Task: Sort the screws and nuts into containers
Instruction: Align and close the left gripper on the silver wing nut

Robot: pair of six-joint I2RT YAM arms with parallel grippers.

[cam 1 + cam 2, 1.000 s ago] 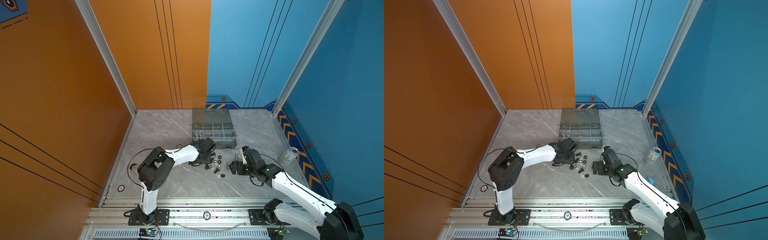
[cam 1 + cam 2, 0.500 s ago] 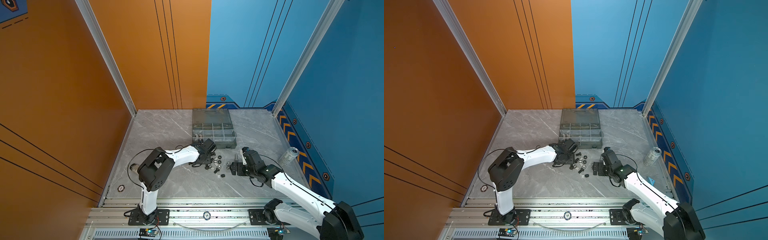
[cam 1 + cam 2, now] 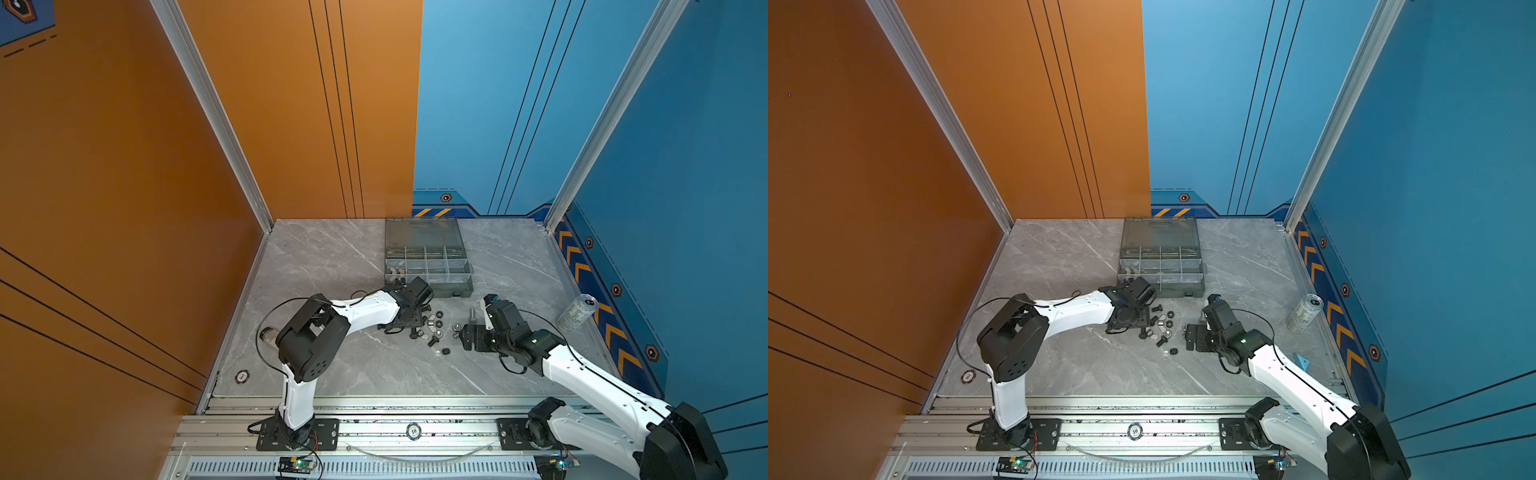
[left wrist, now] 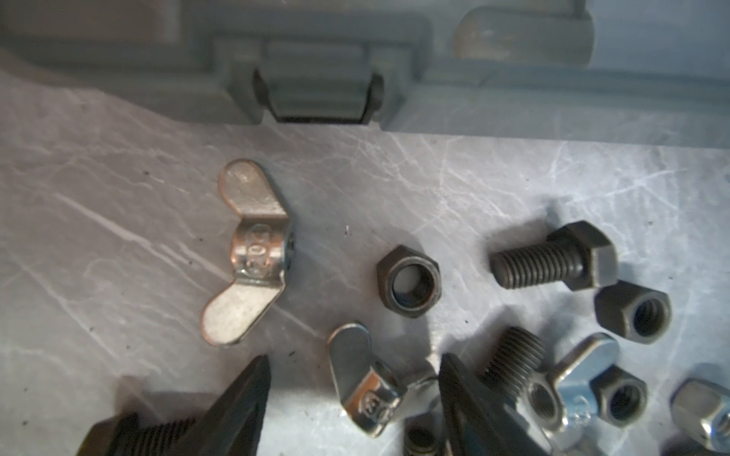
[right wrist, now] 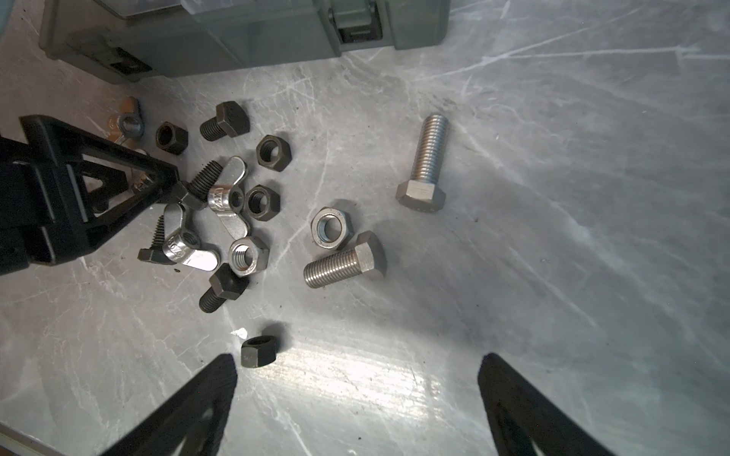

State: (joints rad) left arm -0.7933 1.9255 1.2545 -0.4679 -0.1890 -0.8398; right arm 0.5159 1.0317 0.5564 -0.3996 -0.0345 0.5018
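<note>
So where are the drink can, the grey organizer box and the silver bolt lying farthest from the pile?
drink can (image 3: 577,313): in a top view, on its printed side.
organizer box (image 3: 453,289): in a top view, on its front wall.
silver bolt (image 5: 429,154): right wrist view, on its threaded shank.

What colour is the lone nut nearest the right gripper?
The nut is black, clearest in the right wrist view.

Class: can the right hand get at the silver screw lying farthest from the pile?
Probably yes: the right hand is open, and the silver screw lies alone ahead of it, nothing between.
</note>
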